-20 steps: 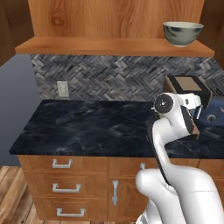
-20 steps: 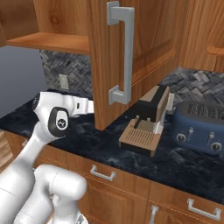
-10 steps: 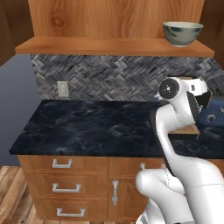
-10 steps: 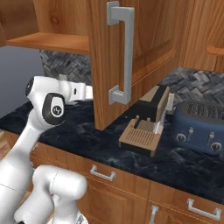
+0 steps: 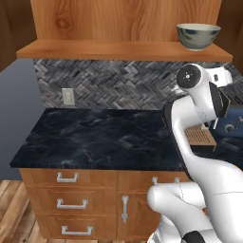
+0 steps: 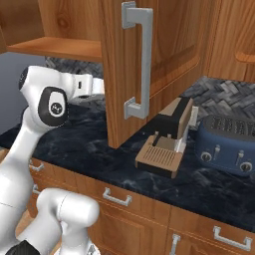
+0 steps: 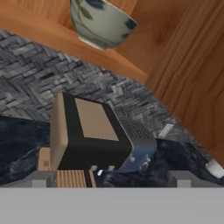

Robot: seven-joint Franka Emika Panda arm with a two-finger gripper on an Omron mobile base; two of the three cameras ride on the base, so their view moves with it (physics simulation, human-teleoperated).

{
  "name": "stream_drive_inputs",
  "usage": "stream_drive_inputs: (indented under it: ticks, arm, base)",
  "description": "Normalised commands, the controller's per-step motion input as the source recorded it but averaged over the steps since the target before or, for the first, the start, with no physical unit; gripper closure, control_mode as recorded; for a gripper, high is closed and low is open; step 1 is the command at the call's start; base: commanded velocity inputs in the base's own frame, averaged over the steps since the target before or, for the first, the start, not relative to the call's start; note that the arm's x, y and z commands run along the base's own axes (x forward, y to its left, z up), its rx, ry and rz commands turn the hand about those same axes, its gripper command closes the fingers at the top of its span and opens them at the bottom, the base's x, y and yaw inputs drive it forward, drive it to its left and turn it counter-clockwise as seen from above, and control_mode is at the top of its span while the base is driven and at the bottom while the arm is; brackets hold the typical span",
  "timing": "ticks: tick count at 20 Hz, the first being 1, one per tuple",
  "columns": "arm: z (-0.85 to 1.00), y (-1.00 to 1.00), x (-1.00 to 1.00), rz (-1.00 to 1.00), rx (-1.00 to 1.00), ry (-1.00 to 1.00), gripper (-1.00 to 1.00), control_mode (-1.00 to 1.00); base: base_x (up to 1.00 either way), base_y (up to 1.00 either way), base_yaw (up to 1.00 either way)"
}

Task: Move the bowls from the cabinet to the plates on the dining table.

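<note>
One bowl (image 5: 198, 36) stands upright at the right end of the cabinet shelf (image 5: 95, 49), a deep round bowl, grey-white with dark blue-green mottling and a small foot. Seen from the hand it is the same bowl (image 7: 101, 22), with leaf-like dark marks on its side, near the shelf's front edge. It is the one bowl I can see.

The cabinet (image 6: 149, 60) is orange-brown wood; one door (image 6: 164, 45) stands open to the right of the bowl, with one grey bar handle (image 6: 139, 60).

Below the shelf runs a grey herringbone backsplash (image 5: 118, 85) with one wall socket (image 5: 68, 96) at the left. The surface (image 5: 99, 140) is black with pale veins, over wood drawers (image 5: 71, 204) with small metal handles. To the right on it stand one black-and-tan coffee machine (image 6: 169, 134) and, farther right, one blue toaster (image 6: 226, 144).

The white arm (image 5: 199, 109) rises at the right, its hand raised below the shelf toward the bowl. The jaws are spread fully wide and hold nothing; two light grey fingertips (image 7: 40, 178) show at the bottom of the hand view. A wood floor (image 5: 9, 209) shows at the lower left.
</note>
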Motion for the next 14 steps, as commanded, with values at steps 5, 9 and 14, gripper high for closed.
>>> stream_drive_inputs:
  ticks: [5, 9, 14]
  arm:
    - [0.32, 0.08, -0.05, 0.00, -0.06, 0.00, -1.00, -1.00]
    - [0.36, 0.10, -0.07, 0.00, -0.04, 0.00, -1.00, -1.00]
    - [0.44, 0.02, -0.03, 0.00, -0.01, 0.00, -1.00, -1.00]
  base:
    - [0.00, 0.00, 0.00]
    - [0.00, 0.00, 0.00]
    - [0.00, 0.00, 0.00]
